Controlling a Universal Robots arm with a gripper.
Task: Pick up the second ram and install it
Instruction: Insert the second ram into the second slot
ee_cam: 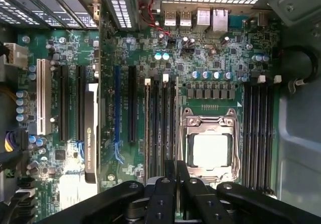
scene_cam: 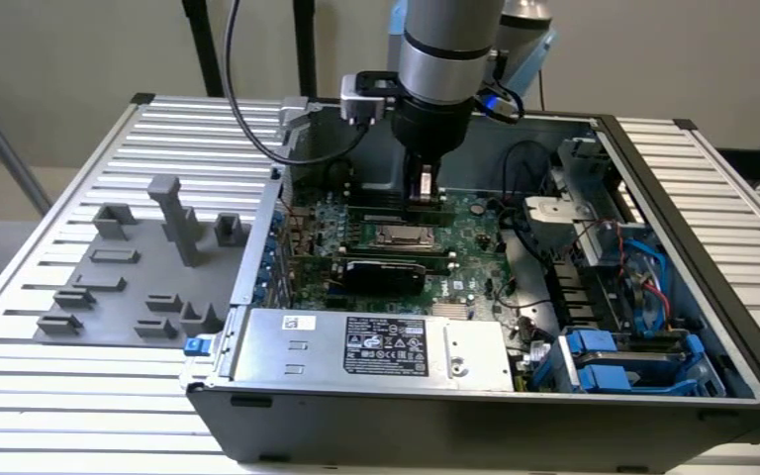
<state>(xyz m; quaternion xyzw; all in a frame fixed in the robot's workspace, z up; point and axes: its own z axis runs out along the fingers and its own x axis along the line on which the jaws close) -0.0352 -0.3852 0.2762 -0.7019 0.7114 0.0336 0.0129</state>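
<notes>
An open desktop computer case [scene_cam: 486, 421] lies on its side on a ribbed metal table [scene_cam: 37, 396], seen from above and in front. A silver and black robot arm reaches straight down into the case, and its gripper [scene_cam: 423, 193] sits low over the green motherboard [scene_cam: 353, 223], at the far edge of the square CPU socket [scene_cam: 400, 236].

From the wrist camera, the two black fingers [ee_cam: 168, 176] are drawn close together with only a thin sliver between them. That sliver appears to be the second ram [ee_cam: 176, 168], seen edge-on and pinched at its middle, though its green face and chips cannot be made out. It lines up with the bank of long black memory slots [ee_cam: 160, 128] just beside the socket [ee_cam: 209, 148], on the side towards the expansion slots [ee_cam: 70, 103]. Whether the stick is already seated in a slot or just above it cannot be told.

A second bank of memory slots [ee_cam: 258, 133] runs along the socket's other side, and metal rear ports [ee_cam: 193, 17] line the board's edge.

In the exterior view, a silver power supply [scene_cam: 380, 346] with a black label fills the near end of the case, and blue drive brackets [scene_cam: 617, 361] sit at the exterior view's right. On the table at the exterior view's left – well apart from the gripper – rests a gray holder tray [scene_cam: 103, 297] with upright blocks
</notes>
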